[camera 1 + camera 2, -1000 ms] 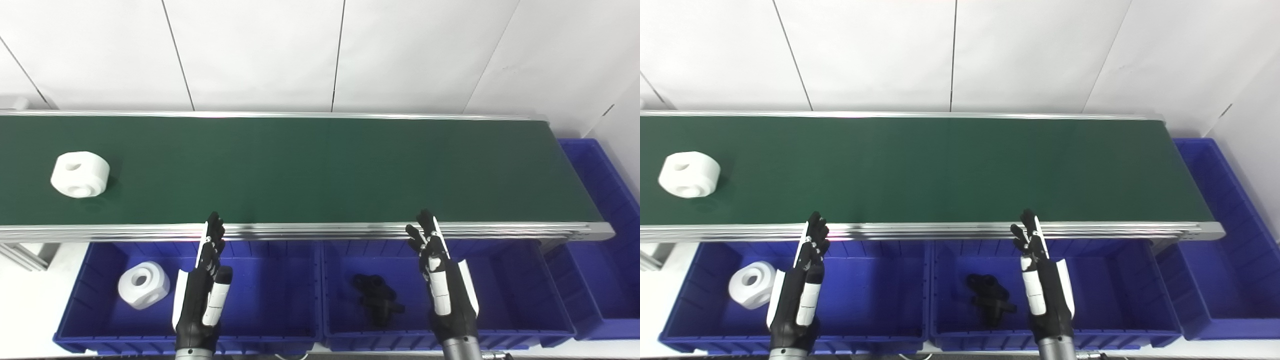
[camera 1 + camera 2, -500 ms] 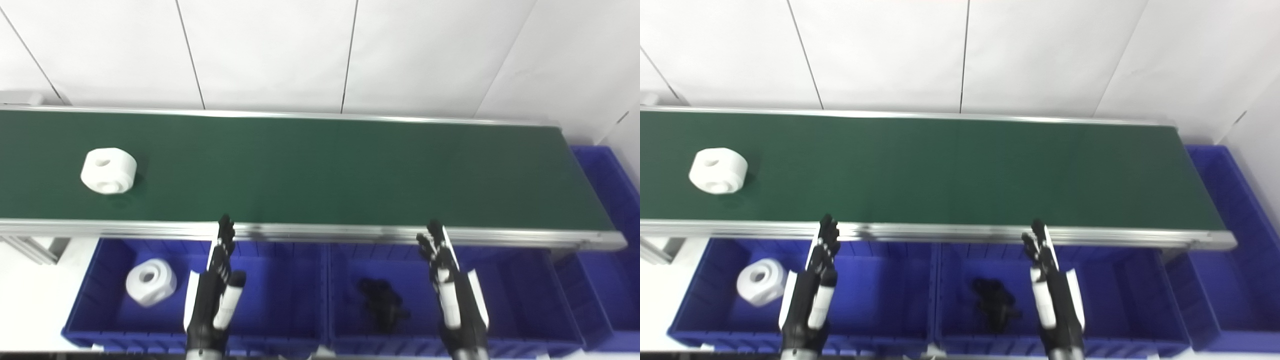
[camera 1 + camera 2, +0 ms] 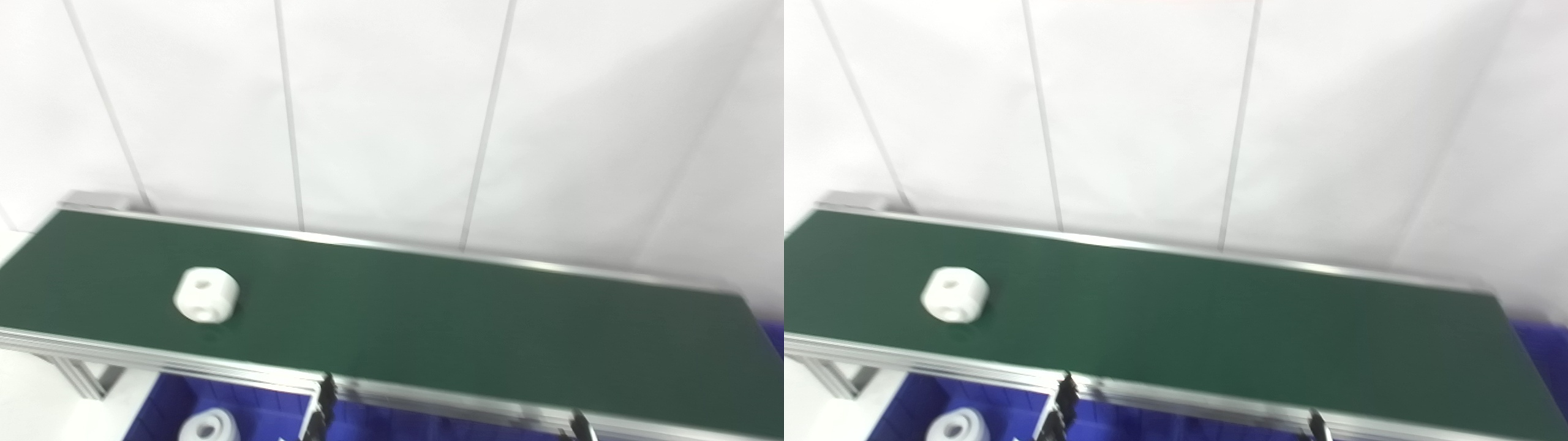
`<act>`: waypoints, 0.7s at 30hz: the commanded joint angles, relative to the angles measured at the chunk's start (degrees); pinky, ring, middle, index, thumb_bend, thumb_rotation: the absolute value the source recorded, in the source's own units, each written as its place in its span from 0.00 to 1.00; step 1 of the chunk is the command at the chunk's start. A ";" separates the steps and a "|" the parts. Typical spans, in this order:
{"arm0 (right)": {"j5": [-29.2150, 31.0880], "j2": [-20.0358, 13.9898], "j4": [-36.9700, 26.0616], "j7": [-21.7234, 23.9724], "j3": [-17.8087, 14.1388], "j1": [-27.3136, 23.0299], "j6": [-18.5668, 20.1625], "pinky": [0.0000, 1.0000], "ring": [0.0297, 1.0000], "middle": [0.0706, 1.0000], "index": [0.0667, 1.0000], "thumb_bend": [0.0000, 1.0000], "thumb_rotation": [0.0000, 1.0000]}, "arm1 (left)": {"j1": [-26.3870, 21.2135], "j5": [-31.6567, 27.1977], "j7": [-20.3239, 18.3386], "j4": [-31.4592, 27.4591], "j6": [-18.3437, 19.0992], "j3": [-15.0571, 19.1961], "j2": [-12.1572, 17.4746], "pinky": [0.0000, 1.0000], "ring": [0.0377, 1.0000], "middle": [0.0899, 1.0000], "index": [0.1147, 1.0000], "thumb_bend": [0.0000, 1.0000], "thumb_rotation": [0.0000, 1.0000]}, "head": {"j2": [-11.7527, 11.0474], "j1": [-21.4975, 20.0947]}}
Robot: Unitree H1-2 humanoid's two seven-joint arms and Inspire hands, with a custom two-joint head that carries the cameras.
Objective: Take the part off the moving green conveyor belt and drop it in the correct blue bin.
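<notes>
A white round part with a hole lies on the left part of the green conveyor belt. Only the fingertips of my left hand show at the bottom edge, stretched upward below the belt's near rail, holding nothing. A sliver of my right hand shows at the bottom right, also pointing up and empty. Both hands are well to the right of the part and nearer to me. A blue bin under the belt holds another white part.
The belt's metal near rail and its frame leg run along the lower left. A corner of another blue bin shows past the belt's right end. A white panelled wall stands behind the belt.
The camera has tilted up, so the bins and most of both hands have dropped out of view. The white part has travelled to the right along the belt.
</notes>
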 commanded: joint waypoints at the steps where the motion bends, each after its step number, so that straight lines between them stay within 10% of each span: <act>1: 0.12 -0.41 -1.10 0.19 -0.38 -0.89 -3.83 0.99 0.98 1.00 1.00 0.80 1.00 | -0.36 1.04 0.86 -1.39 -2.36 -0.56 -1.10 1.00 1.00 1.00 0.99 0.82 0.81 | 0.32 0.28; 13: 0.67 -1.50 -3.31 1.44 -0.07 -1.29 -2.23 1.00 1.00 1.00 1.00 0.77 1.00 | -1.91 8.01 2.18 -11.01 -1.30 -0.89 -0.92 0.83 0.88 0.89 0.94 0.84 0.61 | 5.47 4.36; 17: 0.87 -1.53 -6.90 2.09 -0.06 -1.27 0.56 1.00 1.00 1.00 1.00 0.77 1.00 | -5.52 13.50 1.65 -19.57 4.82 1.70 0.35 0.72 0.82 0.85 0.90 0.87 0.49 | 10.67 5.08; 21: 0.97 -1.59 -9.52 2.42 -0.24 -0.89 3.41 1.00 1.00 1.00 1.00 0.78 1.00 | -10.09 17.00 -1.45 -25.32 13.56 3.52 3.07 0.88 0.87 0.87 0.90 0.83 0.44 | 12.25 5.26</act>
